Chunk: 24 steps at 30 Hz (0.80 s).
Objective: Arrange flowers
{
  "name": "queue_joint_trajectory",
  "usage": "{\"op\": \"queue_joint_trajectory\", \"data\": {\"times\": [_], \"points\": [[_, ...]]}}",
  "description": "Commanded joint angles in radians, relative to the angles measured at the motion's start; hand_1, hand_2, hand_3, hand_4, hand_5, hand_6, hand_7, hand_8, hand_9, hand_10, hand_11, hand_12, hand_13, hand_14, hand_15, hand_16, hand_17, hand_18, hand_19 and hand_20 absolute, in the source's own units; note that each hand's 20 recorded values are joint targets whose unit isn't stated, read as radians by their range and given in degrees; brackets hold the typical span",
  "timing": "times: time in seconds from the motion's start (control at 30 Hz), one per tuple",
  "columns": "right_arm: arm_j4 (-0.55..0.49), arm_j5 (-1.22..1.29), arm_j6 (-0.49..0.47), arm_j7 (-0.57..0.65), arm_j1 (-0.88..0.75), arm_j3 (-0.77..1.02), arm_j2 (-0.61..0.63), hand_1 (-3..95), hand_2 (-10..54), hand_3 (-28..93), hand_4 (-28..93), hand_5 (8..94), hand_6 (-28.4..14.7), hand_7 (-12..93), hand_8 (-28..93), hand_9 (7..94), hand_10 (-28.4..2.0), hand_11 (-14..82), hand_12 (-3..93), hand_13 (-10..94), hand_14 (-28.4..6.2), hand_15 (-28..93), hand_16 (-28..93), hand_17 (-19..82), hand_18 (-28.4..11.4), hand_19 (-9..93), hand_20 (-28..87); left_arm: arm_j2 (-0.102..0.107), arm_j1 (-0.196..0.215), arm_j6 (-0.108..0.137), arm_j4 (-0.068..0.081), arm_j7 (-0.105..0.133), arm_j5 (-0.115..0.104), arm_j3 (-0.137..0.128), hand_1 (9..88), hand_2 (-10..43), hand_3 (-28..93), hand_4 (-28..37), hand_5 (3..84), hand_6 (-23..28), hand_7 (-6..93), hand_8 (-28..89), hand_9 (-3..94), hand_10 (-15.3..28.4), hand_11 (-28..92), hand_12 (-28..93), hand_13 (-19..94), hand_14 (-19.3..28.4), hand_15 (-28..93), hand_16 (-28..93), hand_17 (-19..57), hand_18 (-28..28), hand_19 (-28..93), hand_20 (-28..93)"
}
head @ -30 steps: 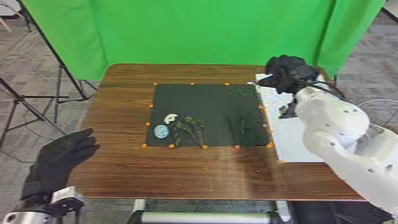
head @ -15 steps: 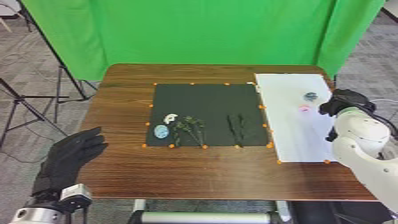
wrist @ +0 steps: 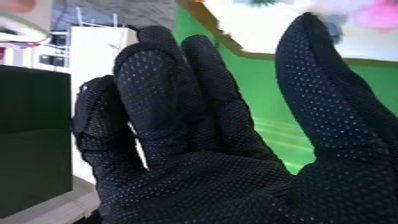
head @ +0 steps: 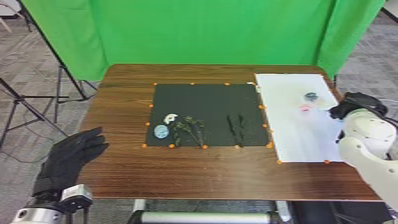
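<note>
My right hand (head: 360, 104) is at the white sheet's right edge, beside the blue-grey flower (head: 311, 95) and pink flower (head: 306, 107) lying on it. In the right wrist view the same hand (wrist: 204, 185) is open and empty, its thumb apart from loosely bent fingers, with the pink flower (wrist: 380, 16) beyond. On the black mat (head: 209, 100) lie a white flower piece (head: 170, 118), a light blue oval piece (head: 161, 131), leafy stems (head: 195, 129) and dark slender stems (head: 236, 127). My left hand (head: 67, 160) stays open off the table's left edge.
Orange markers surround the mat, with more at the near end of the white sheet (head: 302, 145). Brown tabletop (head: 178, 172) extends in front of the mat. A green curtain (head: 204, 35) hangs behind the table, and a tripod stands at the left.
My right hand has moved from the sheet's far end toward me and to the right edge, uncovering both flowers. My left hand has shifted slightly right.
</note>
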Motion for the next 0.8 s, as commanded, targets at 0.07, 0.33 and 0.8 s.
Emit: {"op": "queue_joint_trajectory", "data": {"times": [0.07, 0.33, 0.8], "points": [[0.035, 0.009, -0.033, 0.017, -0.018, 0.021, -0.015, 30.6, -3.1, 82, -28, 51.0, -8.1, 17, -12, 56.0, -19.1, 21.5, 15.9, 64, -10.9, 78, 16, 38, -22.3, 93, 30, 0.004, 0.014, -0.002, 0.004, 0.015, -0.013, -0.003, 27.4, 3.0, 81, -19.7, 42.4, 11.9, 19.9, -11, 36.7, 21.0, 39, 10, 25, 26.8, 65, -14, -9.0, 22.8, 60, 16], [0.054, 0.013, -0.035, 0.016, -0.015, 0.008, -0.036, 33.3, -2.2, 83, -28, 50.9, -7.8, 18, -12, 55.6, -18.5, 21.2, 15.7, 64, -10.8, 78, 16, 38, -22.4, 93, 30, 0.008, 0.005, -0.008, 0.008, 0.01, -0.01, -0.001, 27.4, 3.0, 81, -19.8, 42.5, 11.9, 19.8, -11, 36.6, 21.1, 39, 10, 25, 26.8, 65, -14, -9.0, 22.8, 60, 16], [0.101, 0.016, -0.037, 0.027, -0.007, 0.009, -0.059, 36.0, -1.8, 83, -28, 51.2, -6.6, 19, -13, 56.0, -17.0, 20.6, 15.4, 65, -10.5, 77, 15, 38, -22.2, 93, 29, 0.015, -0.012, -0.007, 0.014, 0.026, -0.017, 0.012, 27.4, 3.0, 82, -19.9, 42.5, 11.9, 19.9, -11, 36.6, 21.1, 39, 10, 25, 26.8, 65, -14, -9.1, 22.8, 60, 16]]}}
